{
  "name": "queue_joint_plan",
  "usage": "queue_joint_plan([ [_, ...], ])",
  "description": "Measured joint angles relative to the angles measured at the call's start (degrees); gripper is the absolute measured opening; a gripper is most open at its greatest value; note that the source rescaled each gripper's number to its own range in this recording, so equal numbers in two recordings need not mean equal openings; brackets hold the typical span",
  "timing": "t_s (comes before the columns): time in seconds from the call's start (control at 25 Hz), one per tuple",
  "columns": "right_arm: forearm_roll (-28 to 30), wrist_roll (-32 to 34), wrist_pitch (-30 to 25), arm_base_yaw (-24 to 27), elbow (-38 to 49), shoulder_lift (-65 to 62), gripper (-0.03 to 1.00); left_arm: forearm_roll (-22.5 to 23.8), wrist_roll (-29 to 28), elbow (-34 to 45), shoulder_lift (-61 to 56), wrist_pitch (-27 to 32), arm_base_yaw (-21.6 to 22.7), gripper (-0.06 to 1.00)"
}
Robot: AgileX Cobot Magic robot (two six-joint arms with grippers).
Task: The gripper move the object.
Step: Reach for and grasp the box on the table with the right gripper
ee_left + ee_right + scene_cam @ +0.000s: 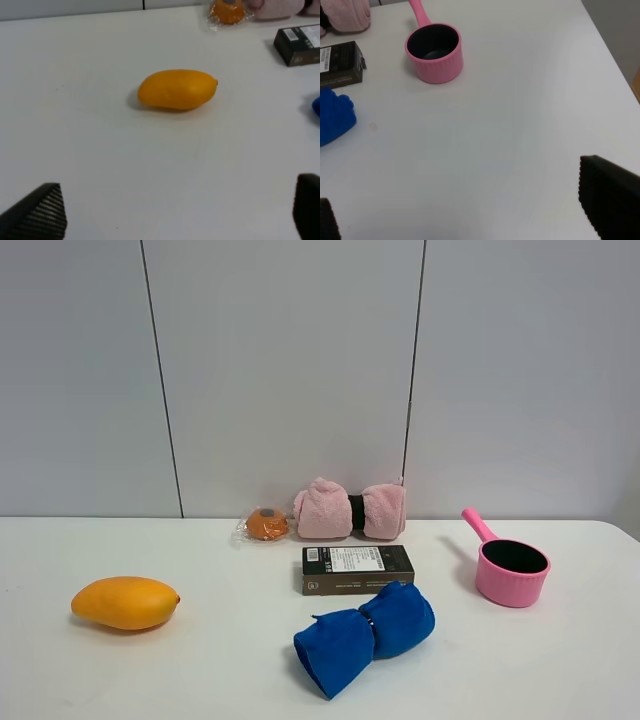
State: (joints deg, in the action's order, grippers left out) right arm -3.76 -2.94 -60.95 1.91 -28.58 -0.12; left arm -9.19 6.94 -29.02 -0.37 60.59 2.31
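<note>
The dark carton (357, 569) with a white label lies flat at the table's middle, just behind the blue rolled towel (365, 636). Its end shows in the left wrist view (300, 44) and in the right wrist view (340, 64). Neither arm shows in the exterior high view. My left gripper (172, 220) is open and empty over bare table, short of the mango (177, 89) and far from the carton. My right gripper (465, 215) is open and empty over the table's right part, well apart from the carton.
A mango (125, 602) lies at the left. A pink pot with a handle (510, 568) stands at the right. A pink rolled towel (350, 510) and a wrapped orange thing (266, 525) lie at the back by the wall. The table's right edge (610, 50) is close.
</note>
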Motion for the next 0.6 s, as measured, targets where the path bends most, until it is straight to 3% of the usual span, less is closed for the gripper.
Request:
queue_joint_plan([
  [0.6,0.0,0.0,0.0,0.0,0.0,0.0,0.99,0.0,0.0,0.0,0.0,0.0,0.0,1.0],
])
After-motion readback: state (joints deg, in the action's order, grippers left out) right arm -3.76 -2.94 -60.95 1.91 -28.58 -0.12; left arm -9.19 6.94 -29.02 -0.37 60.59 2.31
